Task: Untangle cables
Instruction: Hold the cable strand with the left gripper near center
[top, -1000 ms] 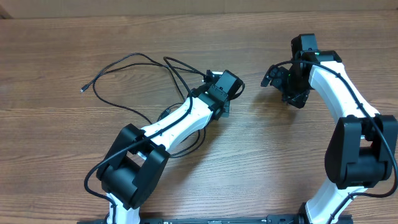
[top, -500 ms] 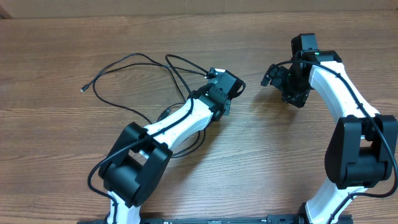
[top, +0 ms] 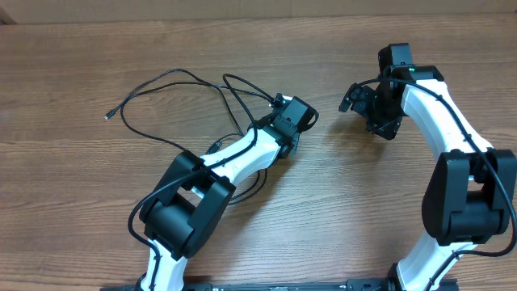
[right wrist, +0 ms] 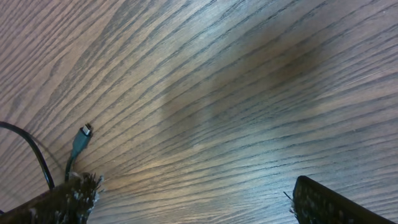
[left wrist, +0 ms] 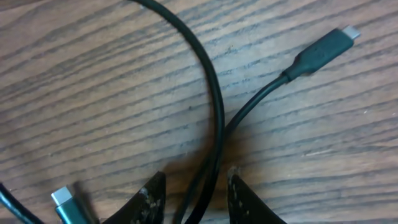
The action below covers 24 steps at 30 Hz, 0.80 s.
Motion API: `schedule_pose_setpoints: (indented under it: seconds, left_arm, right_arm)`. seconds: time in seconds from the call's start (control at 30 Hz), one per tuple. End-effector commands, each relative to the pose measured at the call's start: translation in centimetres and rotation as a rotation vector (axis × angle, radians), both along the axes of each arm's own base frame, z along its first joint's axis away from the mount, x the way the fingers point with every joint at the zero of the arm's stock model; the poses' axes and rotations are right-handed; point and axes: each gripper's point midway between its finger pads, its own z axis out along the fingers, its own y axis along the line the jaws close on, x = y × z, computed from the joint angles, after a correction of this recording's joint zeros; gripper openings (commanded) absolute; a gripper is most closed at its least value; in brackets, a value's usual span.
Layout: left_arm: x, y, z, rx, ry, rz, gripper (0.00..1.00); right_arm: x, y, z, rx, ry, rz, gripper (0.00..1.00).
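The cables (top: 170, 73) are thin black cords lying in loose loops on the wooden table, left of centre. My left gripper (top: 283, 105) is at their right end. In the left wrist view, two black cable strands (left wrist: 214, 106) run between the fingers of my left gripper (left wrist: 196, 199), with a narrow gap on each side. A silver-tipped plug (left wrist: 323, 51) lies beyond them, and a teal plug (left wrist: 68, 205) sits by the left finger. My right gripper (top: 355, 101) hovers to the right, wide open and empty (right wrist: 202, 202).
A small plug end (top: 107, 115) marks the cables' far left tip. In the right wrist view a teal plug (right wrist: 81, 140) and a black cord (right wrist: 31, 149) lie near the left finger. The table's back edge (top: 258, 16) runs along the top.
My left gripper's jaws have narrowed around the cable strands. The left arm's elbow has swung right and the nearby loop has shifted slightly right. The right arm has not moved.
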Motion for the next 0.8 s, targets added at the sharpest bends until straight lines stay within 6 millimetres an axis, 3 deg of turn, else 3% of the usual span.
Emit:
schedule_pose_setpoints:
  seconds: [0.0,0.1,0.27,0.53,0.77]
  left_arm:
    - [-0.2,0.9,-0.5,0.041,0.013,0.0,0.38]
    - [-0.3,0.9,-0.5,0.043,0.016,0.001,0.5]
    - [0.1,0.6,-0.4,0.03,-0.001,0.002,0.4]
    - [0.0,0.7,-2.3,0.049,0.02,0.001,0.34]
    - [0.2,0.6,-2.1,0.042,0.012,0.001,0.35]
  right_arm:
    - [0.3,-0.1,0.2,-0.008,-0.011,0.0,1.0]
    - [0.3,-0.1,0.2,-0.008,-0.011,0.0,1.0]
    - [0.3,-0.1,0.2,-0.009,-0.011,0.0,1.0]
    - [0.3,-0.1,0.2,-0.009,-0.011,0.0,1.0]
    - [0.3,-0.1,0.2,-0.008,-0.011,0.0,1.0]
